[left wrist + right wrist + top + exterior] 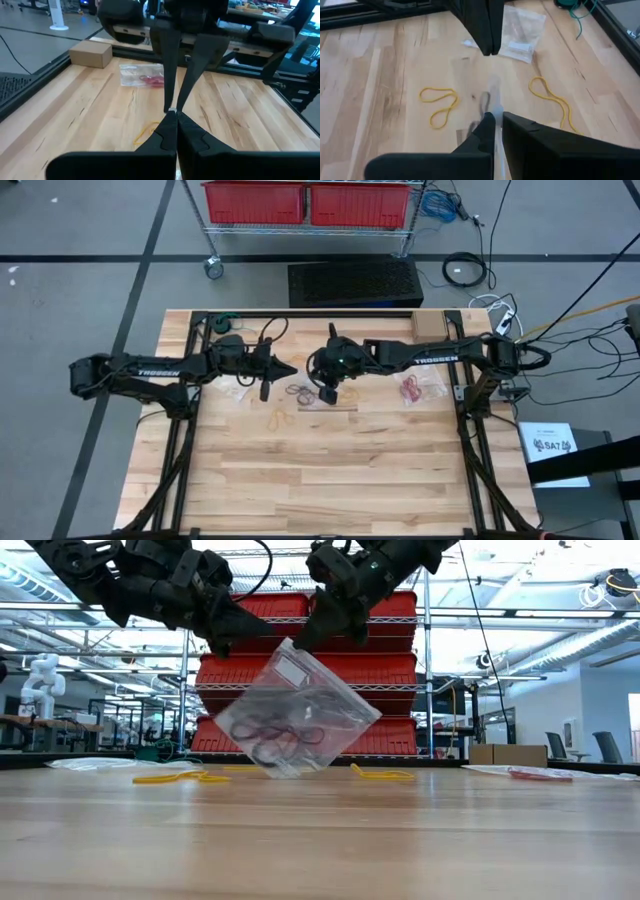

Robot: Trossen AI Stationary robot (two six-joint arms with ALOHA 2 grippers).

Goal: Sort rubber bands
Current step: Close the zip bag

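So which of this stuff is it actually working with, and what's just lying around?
Part of the job:
- clear bag with dark bands inside, held up by the left gripper and right gripper, both shut on its top edge
- yellow bands on the table
- bag of red bands

Just lying about:
- cardboard box
- red bins on the rack
- cables on the floor

1. Both arms meet over the table's (330, 480) middle, holding a clear bag (297, 710) up between them; it blocks the centre.
2. Yellow rubber bands (439, 102) lie scattered under and beside the bag.
3. A bag with red bands (420, 389) and a cardboard box (91, 53) occupy the far right side.
4. The near half of the table lies free.
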